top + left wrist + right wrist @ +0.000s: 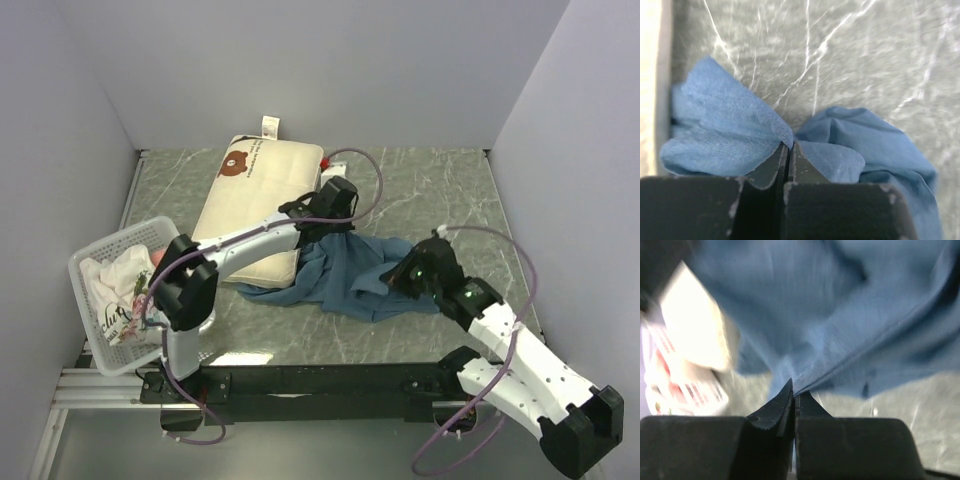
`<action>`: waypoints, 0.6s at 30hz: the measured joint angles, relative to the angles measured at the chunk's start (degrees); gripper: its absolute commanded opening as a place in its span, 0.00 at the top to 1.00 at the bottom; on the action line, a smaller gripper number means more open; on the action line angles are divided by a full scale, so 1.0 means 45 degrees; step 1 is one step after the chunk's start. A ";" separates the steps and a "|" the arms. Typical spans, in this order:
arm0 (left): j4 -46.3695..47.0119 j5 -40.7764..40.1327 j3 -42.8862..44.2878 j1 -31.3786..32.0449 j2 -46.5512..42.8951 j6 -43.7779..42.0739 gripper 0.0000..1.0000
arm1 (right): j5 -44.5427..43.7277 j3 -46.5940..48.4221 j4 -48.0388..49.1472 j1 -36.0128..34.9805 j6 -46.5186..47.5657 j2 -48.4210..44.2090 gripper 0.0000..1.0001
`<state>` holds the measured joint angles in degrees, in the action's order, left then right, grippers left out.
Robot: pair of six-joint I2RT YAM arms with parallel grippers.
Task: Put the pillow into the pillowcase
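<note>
Both jaws bite the blue pillowcase [350,278]
Left jaws pinch shut on a fold right by the pillow [262,205]; right jaws clamp the cloth's other side. Pillow lies flat on the tabletop [450,190], outside the case

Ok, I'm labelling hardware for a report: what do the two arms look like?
The left arm and right arm have white links, black joints and black wedge-shaped jaws. A lilac cable loops along each. Green lights glow on the right one.
</note>
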<state>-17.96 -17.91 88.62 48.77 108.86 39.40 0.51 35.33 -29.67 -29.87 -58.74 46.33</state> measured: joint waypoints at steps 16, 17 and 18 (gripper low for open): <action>-0.1209 -0.0933 0.1554 -0.0272 -0.5119 -0.1146 0.99 | -0.7184 1.0190 -0.3963 0.2127 0.5294 0.0539 1.00; -0.1175 -0.0996 0.1554 -0.0272 -0.5591 -0.1229 0.99 | -0.7456 1.0739 -0.4099 0.2152 0.5421 0.0641 1.00; -0.1117 -0.1025 0.1554 -0.0272 -0.6057 -0.1297 0.99 | -0.7645 1.1181 -0.4182 0.2171 0.5518 0.0733 1.00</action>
<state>-22.98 -22.52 95.61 47.55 81.60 33.56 -33.89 85.65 -48.49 -20.10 -33.91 49.63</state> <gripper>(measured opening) 0.025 0.009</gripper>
